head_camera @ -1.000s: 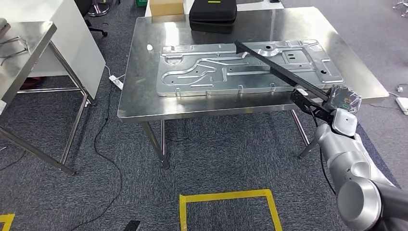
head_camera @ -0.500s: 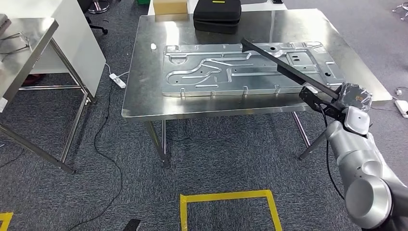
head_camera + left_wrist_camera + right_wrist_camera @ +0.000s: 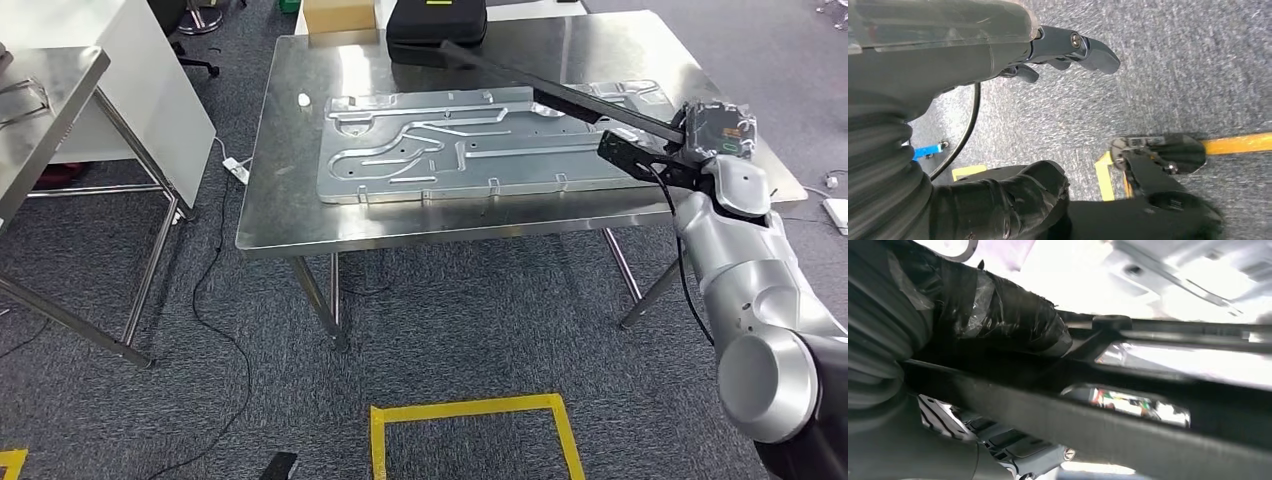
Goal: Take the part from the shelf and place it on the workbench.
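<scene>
Part (image 3: 560,95), a long dark bar, crosses the upper right of the head view, gripped at its near end by the right hand (image 3: 700,150) at the frame's right edge. Its long axis slants up and left, the far tip reaching the black case (image 3: 437,22) at the top; the bar seems to hang above the workbench (image 3: 290,200) and the embossed metal sheet (image 3: 430,150), probably held out by one end so its length clears the bench edge before it is set down.

Left wrist view: the left hand (image 3: 1013,115) hangs over grey carpet (image 3: 1198,60), fingers apart and holding nothing.

Right wrist view: the right hand's taped thumb (image 3: 1008,315) presses on the bar, which runs lengthwise across the frame.
</scene>
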You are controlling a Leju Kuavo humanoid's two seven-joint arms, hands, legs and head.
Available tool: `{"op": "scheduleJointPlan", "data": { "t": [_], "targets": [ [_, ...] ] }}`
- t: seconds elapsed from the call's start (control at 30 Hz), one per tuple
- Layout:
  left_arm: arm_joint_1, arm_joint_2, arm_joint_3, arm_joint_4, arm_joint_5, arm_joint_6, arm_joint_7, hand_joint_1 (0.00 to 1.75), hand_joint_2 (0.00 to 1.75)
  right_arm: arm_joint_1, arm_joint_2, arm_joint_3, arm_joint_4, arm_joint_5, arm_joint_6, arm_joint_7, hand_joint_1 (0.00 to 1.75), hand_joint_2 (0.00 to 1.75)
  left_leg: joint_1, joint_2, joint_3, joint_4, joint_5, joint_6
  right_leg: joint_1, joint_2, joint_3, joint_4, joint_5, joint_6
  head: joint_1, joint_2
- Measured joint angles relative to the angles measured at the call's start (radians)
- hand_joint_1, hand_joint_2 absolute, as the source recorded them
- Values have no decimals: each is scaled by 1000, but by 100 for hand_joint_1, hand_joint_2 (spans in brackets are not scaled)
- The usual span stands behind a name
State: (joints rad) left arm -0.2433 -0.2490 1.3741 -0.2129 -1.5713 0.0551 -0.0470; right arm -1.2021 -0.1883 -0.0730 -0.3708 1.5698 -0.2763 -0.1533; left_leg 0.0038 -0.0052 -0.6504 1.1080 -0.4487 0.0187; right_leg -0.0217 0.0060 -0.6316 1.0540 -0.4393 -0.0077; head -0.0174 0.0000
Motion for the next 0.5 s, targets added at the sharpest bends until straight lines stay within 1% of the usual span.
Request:
{"op": "scheduleJointPlan", "data": {
  "t": [0.03, 0.07, 0.13, 0.17, 0.2, 0.23, 0.27, 0.3, 0.33, 0.37, 0.4, 0.43, 0.47, 0.5],
  "targets": [
    [-2, 0, -2, 0, 0, 0, 0, 0, 175, -4, 3, 3, -1, 0, 0, -2, 175, 175, -3, 0, 20, -43, 12, 5, 1, 0, 0, -1, 0, 4, 0, 0],
    [-3, -1, -3, 0, 0, 0, 1, 0, 175, -6, 7, 5, -1, 0, 1, -6, 175, 175, -5, -1, 28, -64, 13, 8, 2, -1, -1, -3, 1, 9, 0, 0],
    [-3, -2, -7, 0, 0, -1, 2, 0, 175, -7, 14, 11, -2, 0, 1, -17, 175, 175, -6, -2, 32, -76, 15, 12, 3, -3, 0, -10, 4, 20, 0, 0],
    [-3, -4, -8, 0, 0, -2, 2, 0, 175, -6, 18, 14, -2, 0, 2, -27, 175, 175, -4, -2, 37, -84, 18, 16, 4, -4, 0, -9, 1, 25, 0, 0],
    [-3, -5, -8, 0, 0, -3, 3, 0, 175, -6, 20, 18, -2, 0, 3, -38, 175, 175, -1, -2, 42, -93, 23, 21, 5, -4, -5, 5, -11, 29, 0, 0],
    [-4, -6, -9, 0, 0, -4, 3, 0, 175, -4, 22, 23, -2, 0, 4, -52, 175, 175, 1, -1, 47, -101, 27, 26, 6, -4, -21, 38, -32, 31, 1, 0],
    [-6, -7, -10, 0, 0, -5, 4, 0, 175, -1, 26, 28, -2, -1, 4, -66, 175, 175, 1, -1, 49, -104, 29, 30, 5, -4, -47, 94, -60, 32, 1, 0],
    [-7, -7, -10, 0, 0, -6, 5, 0, 175, 6, 30, 33, -1, -2, 4, -77, 175, 175, -1, -1, 49, -105, 28, 33, 6, -4, -81, 162, -88, 33, 1, 0],
    [-7, -7, -11, 0, 0, -7, 6, 0, 175, 15, 35, 37, 0, -3, 2, -84, 175, 175, -2, -1, 49, -104, 27, 35, 6, -4, -111, 221, -107, 34, 1, 0],
    [-7, -8, -11, 0, 0, -8, 7, 0, 175, 27, 39, 39, 2, -4, 1, -89, 175, 175, -3, -2, 49, -101, 25, 36, 6, -5, -130, 255, -109, 34, 1, 0],
    [-7, -8, -12, 0, 0, -8, 8, 0, 175, 38, 43, 40, 3, -5, 0, -93, 175, 175, -4, -3, 49, -98, 23, 37, 6, -5, -131, 250, -92, 33, 1, 0],
    [-7, -8, -12, 0, 0, -9, 8, 0, 175, 47, 47, 42, 4, -6, -1, -98, 175, 175, -5, -5, 49, -94, 19, 37, 6, -5, -112, 206, -59, 30, 1, 0],
    [-7, -9, -13, 0, 0, -9, 7, 0, 175, 54, 50, 44, 5, -7, -2, -101, 175, 175, -6, -6, 49, -89, 15, 36, 7, -5, -82, 136, -24, 25, 1, 0],
    [-7, -11, -13, 0, 0, -9, 7, 0, 175, 59, 54, 48, 6, -7, -4, -101, 175, 175, -8, -7, 47, -83, 11, 33, 10, -5, -51, 73, 1, 21, 1, 0]
  ]
}}
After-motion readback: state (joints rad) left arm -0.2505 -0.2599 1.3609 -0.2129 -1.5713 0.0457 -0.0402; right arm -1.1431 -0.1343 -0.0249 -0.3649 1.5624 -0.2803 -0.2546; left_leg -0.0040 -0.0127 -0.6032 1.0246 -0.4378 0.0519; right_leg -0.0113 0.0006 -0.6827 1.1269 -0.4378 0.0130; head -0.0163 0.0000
